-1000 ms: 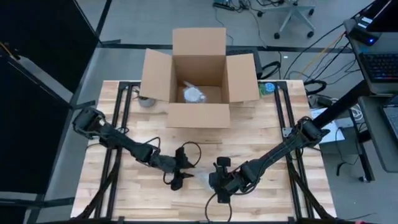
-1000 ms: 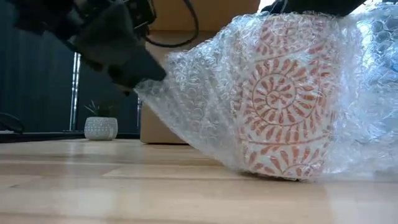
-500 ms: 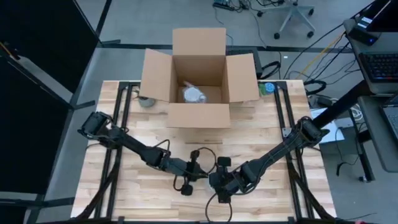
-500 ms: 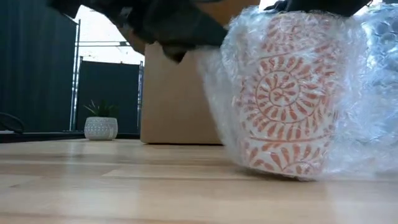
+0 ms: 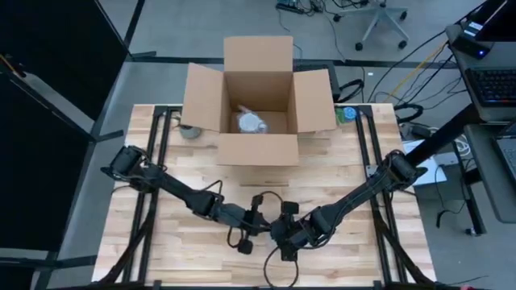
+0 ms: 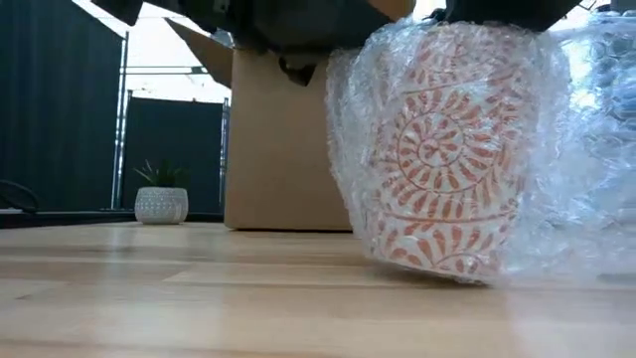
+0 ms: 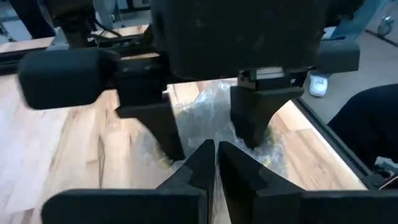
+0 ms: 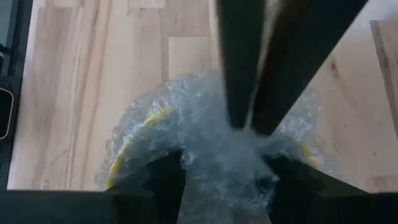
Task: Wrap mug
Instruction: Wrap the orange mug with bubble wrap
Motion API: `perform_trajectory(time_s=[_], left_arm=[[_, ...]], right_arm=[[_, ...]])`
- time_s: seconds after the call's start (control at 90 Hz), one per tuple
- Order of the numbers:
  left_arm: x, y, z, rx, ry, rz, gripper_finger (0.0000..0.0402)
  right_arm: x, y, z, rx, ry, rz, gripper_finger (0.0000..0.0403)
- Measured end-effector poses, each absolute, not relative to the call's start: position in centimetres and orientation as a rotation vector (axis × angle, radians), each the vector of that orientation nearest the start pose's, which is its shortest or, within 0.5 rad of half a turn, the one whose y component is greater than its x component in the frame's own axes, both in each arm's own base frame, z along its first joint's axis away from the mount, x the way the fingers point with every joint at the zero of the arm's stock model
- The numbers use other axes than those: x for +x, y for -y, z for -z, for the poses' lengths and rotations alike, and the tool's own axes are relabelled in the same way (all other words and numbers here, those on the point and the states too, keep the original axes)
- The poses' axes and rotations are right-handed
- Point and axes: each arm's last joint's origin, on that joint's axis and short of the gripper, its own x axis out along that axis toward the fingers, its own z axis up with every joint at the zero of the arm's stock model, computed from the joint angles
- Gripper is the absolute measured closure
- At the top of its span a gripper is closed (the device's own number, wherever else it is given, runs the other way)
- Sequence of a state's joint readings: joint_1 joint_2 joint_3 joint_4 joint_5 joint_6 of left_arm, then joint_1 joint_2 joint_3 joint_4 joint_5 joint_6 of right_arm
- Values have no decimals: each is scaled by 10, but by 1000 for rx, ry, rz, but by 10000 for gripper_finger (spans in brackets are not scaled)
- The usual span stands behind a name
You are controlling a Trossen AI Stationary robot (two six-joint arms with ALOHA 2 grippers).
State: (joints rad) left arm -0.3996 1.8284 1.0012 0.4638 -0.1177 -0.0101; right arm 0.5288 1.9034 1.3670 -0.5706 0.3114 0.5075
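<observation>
— Where's your left gripper (image 5: 256,229)?

— Over the top of the mug (image 6: 447,149), touching its bubble wrap (image 6: 571,199); my fingers (image 7: 196,165) are pressed together, pinching a fold, I judge. A second ago it sat farther left.

— And the mug?

— Upright on the table (image 5: 339,173), near the front edge, beneath both grippers.

— The right gripper (image 5: 284,235)?

— Straight above the mug, clamped on gathered wrap. So the left must carry its flap rightward.
</observation>
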Motion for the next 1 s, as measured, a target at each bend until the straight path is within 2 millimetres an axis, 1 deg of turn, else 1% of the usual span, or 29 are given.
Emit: perform_trajectory(time_s=[0.156,0.333,0.511,0.578,0.878,1.0], left_arm=[[363,150,-180,71,-318,291,391],[365,145,-172,93,-351,284,391],[368,144,-162,84,-384,274,391],[368,144,-161,77,-387,272,391],[368,143,-160,85,-394,269,391],[368,143,-159,86,-396,268,391]], right_arm=[[343,-188,-195,21,-1013,58,236],[344,-188,-195,12,-1002,49,236],[340,-186,-204,18,-999,31,236],[337,-185,-210,22,-999,24,236],[317,-175,-253,58,-942,6,236],[314,-173,-263,89,-916,8,236]])
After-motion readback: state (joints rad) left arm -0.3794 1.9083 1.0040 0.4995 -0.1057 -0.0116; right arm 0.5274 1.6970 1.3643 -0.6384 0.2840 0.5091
